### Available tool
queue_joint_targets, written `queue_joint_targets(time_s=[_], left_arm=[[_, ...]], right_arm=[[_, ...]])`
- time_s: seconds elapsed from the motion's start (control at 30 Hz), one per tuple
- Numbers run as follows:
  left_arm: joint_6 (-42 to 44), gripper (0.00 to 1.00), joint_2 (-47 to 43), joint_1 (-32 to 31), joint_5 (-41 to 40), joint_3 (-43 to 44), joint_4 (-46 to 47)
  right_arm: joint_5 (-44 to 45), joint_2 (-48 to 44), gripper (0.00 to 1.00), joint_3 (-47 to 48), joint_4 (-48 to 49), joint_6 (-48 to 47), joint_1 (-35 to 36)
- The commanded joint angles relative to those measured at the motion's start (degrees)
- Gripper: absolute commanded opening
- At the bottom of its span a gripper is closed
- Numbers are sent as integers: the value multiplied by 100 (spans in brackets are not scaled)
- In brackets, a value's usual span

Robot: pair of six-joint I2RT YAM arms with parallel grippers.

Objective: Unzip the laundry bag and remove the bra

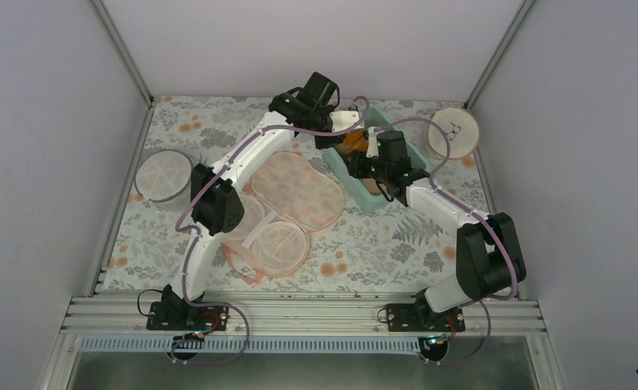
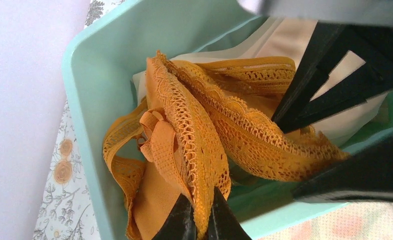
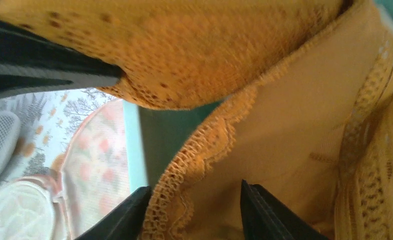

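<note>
The bra (image 2: 219, 125) is hanging from the left gripper over the mint bin (image 2: 84, 90) at the upper middle of the overhead view. It is out of the laundry bag (image 1: 297, 193), which is lying spread open on the table (image 1: 380, 244) at the centre of that view.

The left gripper (image 2: 200, 205) is pinching a lace edge at the bottom of its own view, with its jaws nearly closed on the thin trim. The right gripper (image 3: 194, 190) is closing its jaws. Orange fabric is lying between them but is not clamped.

The main risk looks like snagging. If the open lace is catching on a fingertip, a gripper pulling away could be dragging the bra back over the bin wall, perhaps with the beige garment (image 2: 289, 40) beneath it. The two grippers are also crowding together above the bin, so a careless retreat could be knocking one against the other.
</note>
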Motion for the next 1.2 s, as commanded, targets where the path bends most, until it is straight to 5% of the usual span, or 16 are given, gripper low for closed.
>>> queue_joint_targets(time_s=[0.0, 0.1, 0.33, 0.63, 0.9, 1.17], left_arm=[[-118, 2, -148, -5, 57, 183, -12], [-73, 2, -204, 12, 9, 185, -41], [339, 2, -372, 21, -457, 153, -49], [670, 2, -634, 12, -806, 100, -429], [743, 2, -957, -59, -878, -145, -910], [803, 4, -960, -194, -843, -307, -1013]], right_arm=[[629, -67, 35, 274, -183, 72, -3], [639, -344, 17, 276, -457, -34, -8], [-1014, -886, 5, 737, -1964, -935, -422], [-2186, -708, 4, 1521, -3746, -1831, -651], [-1730, -438, 4, 2169, -4964, -2355, -735], [-1299, -342, 6, 2204, -5210, -2324, -784]])
